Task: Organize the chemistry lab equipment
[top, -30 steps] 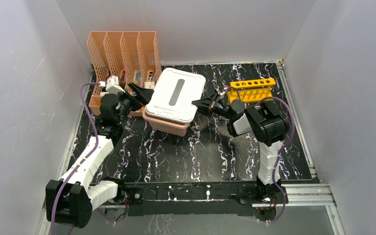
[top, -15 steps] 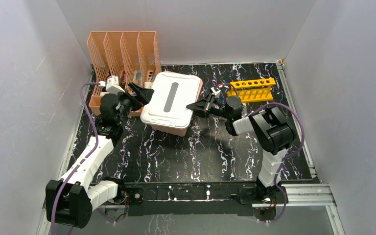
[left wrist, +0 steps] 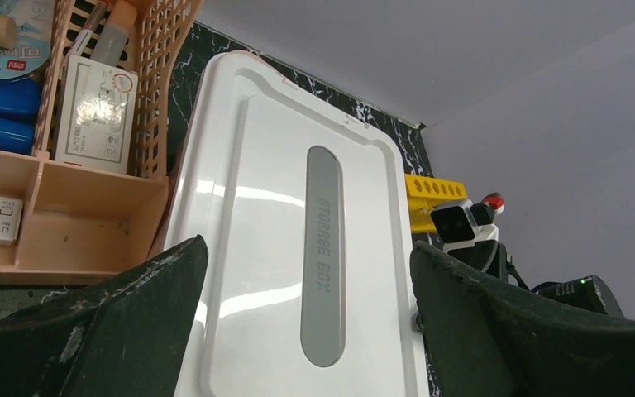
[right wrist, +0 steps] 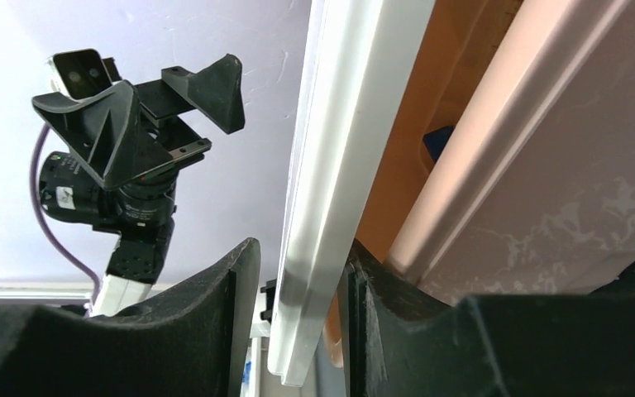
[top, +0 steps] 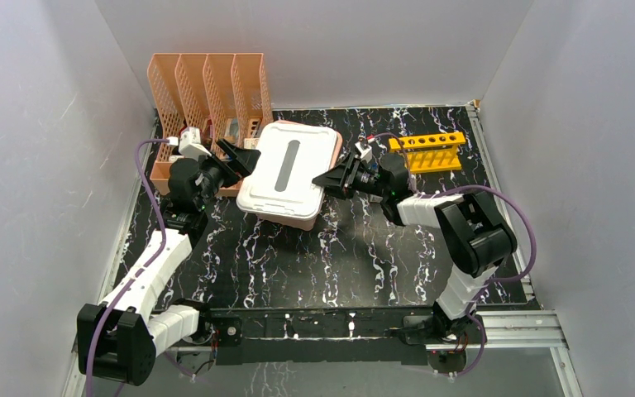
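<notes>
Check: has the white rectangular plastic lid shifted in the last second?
Yes. The white rectangular plastic lid slid left, away from the yellow tube rack and toward the peach mesh file holder, held by the right gripper.

- Two arms, left arm (top: 145, 273) and right arm (top: 463, 248), both based at the near edge of one tabletop (top: 322, 265).
- Two end effectors, left end effector (top: 233, 160) and right end effector (top: 335, 178), two fingers on each.
- One white lid (top: 285, 165), mid-tabletop.
- One pink tub (top: 289, 217) beneath it.
- One yellow tube rack (top: 426, 151), far right.
- One peach mesh file holder (top: 202, 83), far left, four upright slots.
- Two blue cylinders (left wrist: 4, 98) in that holder's low tray, per the left wrist view.
</notes>
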Available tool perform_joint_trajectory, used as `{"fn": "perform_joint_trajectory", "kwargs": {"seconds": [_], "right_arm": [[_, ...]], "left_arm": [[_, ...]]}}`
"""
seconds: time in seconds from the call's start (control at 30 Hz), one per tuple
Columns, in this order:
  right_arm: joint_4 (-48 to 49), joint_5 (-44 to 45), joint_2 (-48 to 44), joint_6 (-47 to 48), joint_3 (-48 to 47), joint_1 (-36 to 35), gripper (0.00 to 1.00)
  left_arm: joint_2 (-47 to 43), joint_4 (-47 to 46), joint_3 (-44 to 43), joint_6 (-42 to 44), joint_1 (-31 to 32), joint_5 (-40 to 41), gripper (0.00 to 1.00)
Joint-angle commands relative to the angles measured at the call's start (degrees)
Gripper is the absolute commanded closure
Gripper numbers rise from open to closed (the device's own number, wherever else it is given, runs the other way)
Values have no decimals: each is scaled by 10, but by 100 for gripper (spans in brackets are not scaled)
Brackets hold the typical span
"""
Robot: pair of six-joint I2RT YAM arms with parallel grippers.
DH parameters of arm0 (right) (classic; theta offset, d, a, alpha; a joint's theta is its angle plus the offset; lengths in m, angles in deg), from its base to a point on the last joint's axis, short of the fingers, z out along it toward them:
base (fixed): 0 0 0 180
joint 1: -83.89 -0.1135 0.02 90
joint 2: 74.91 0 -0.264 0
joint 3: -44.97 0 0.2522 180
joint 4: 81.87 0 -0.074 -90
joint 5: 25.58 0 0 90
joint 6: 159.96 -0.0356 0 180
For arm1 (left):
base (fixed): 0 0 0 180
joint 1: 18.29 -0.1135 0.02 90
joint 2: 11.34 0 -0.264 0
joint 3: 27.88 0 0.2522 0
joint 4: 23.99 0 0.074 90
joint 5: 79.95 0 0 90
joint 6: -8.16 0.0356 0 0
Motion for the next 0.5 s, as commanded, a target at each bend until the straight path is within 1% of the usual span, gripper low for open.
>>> {"fn": "perform_joint_trajectory", "kwargs": {"seconds": [0.0,0.03,0.1,0.17,0.3,0.47], "right_arm": [[-84,38,-33,70,-14,0,53],[-95,44,-36,80,-15,0,60],[-99,53,-39,85,-13,0,76],[-96,60,-39,83,-8,0,88],[-81,77,-52,76,9,-1,93],[-53,121,-94,70,34,-1,92]], "left_arm": [[-1,-16,-4,-3,-3,-13,8],[1,-17,-4,-4,-3,-14,8],[5,-24,-2,-9,-3,-19,8],[7,-31,1,-13,-3,-24,8],[7,-35,5,-15,-3,-25,10],[7,-34,6,-15,-3,-24,10]]}}
